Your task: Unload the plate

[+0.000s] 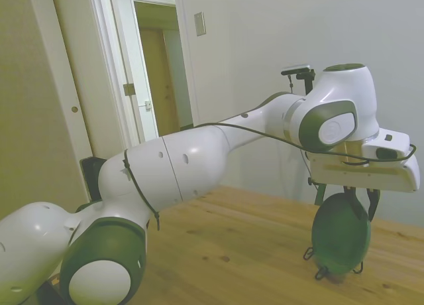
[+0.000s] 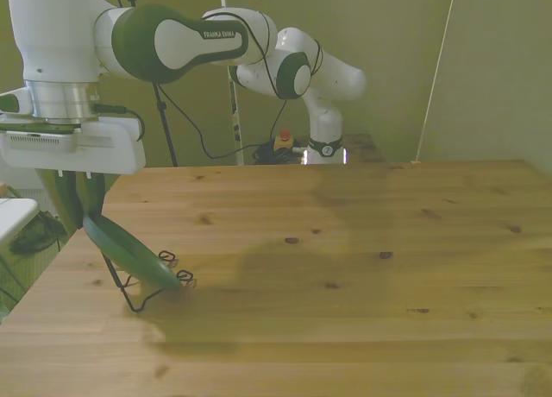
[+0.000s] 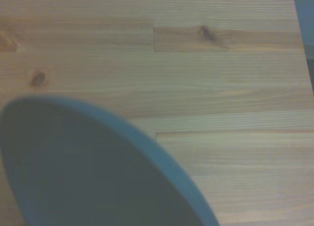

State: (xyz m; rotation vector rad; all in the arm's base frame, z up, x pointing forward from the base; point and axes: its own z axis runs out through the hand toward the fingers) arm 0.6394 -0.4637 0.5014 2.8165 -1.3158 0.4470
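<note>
— Although the gripper (image 1: 358,200) hangs right over the plate (image 1: 341,233), can you tell how it stands?
— Its dark fingers (image 1: 373,203) reach down on either side of the plate's upper rim in the side view, seemingly closed on it; the contact itself is too dim to confirm.
— And where is the plate?
— Directly below the gripper, tilted on edge in a thin black wire stand (image 2: 138,295) on the wooden table (image 2: 345,259).
— What is hidden?
— Most of the stand sits behind the plate. From the front, the plate (image 2: 129,252) meets the fingers in shadow. The wrist view shows only a blurred part of the plate (image 3: 88,172), cut off by the frame edge.
</note>
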